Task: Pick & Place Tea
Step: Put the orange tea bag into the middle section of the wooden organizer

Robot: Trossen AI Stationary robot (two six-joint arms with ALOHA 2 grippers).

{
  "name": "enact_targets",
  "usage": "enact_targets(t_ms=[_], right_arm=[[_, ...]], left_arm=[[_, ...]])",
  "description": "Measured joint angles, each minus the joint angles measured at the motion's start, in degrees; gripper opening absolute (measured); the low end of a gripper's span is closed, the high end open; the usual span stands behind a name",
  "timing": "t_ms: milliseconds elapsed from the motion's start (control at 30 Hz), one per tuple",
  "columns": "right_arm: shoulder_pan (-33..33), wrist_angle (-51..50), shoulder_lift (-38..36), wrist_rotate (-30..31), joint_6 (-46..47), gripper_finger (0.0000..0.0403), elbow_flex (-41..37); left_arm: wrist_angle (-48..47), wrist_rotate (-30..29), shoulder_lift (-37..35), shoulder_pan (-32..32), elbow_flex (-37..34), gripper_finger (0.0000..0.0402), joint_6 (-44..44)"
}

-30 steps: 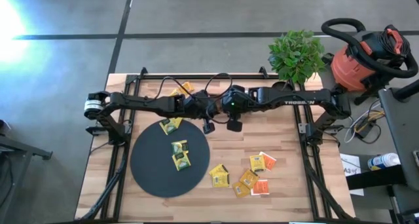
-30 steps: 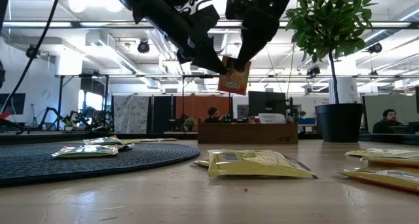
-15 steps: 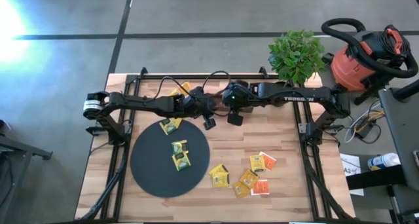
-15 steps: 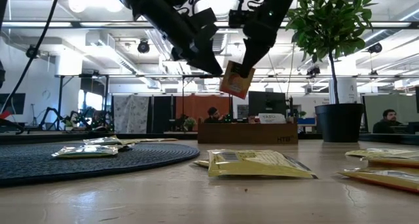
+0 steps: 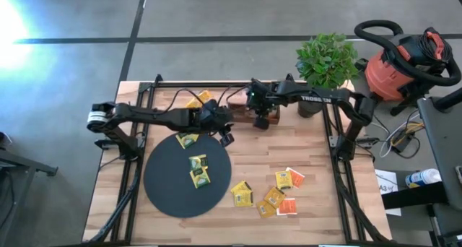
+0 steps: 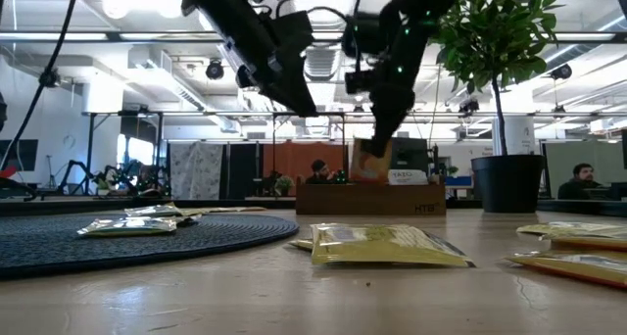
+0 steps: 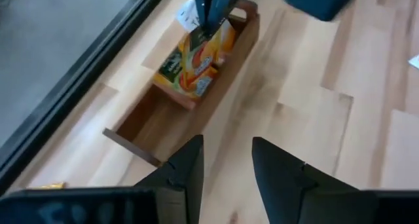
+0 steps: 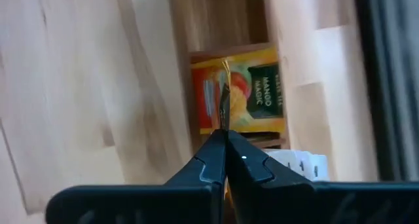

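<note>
My right gripper (image 6: 378, 129) is over the brown wooden tray (image 6: 370, 200) at the table's far middle, shut on an orange-yellow tea sachet (image 6: 370, 161). Below it in the tray lies another orange sachet with a green label (image 8: 262, 93), beside a white one (image 8: 302, 164). My left gripper (image 7: 226, 165) is open and holds nothing, a little to the left of and nearer than the tray, above the far rim of the black disc (image 5: 186, 173). Three yellow sachets (image 5: 198, 170) lie flat on the disc. Several more (image 5: 274, 193) lie on the wood to its right. My right gripper pinches the sachet's top edge (image 8: 224, 122) between its two fingers, coming steeply from above. The sachet hangs upright below the fingers, seen edge-on in the right wrist view. Its lower part (image 6: 370, 176) dips behind the tray's near wall. Whether it touches the tray's floor cannot be told.
A potted plant (image 5: 326, 59) stands at the far right corner, close to the tray. Two more sachets (image 5: 198, 100) lie near the far edge, left of the tray. Black frame rails (image 5: 137, 153) run along both table sides. A red vacuum (image 5: 404, 63) stands off the table.
My right gripper has carried the sachet toward the far edge and down, from mid-air beside my left gripper to the tray. The sachet has swung from tilted to upright. My left gripper has come away from the sachet and stayed near its place.
</note>
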Motion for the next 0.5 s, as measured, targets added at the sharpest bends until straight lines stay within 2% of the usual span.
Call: enact_targets(t_ms=[500], right_arm=[[-2.3,0.1,1.8,-2.4,-4.7,0.0008,0.5]], left_arm=[[-0.9,0.0,-0.6,-1.0,0.0,0.0124,-4.9]])
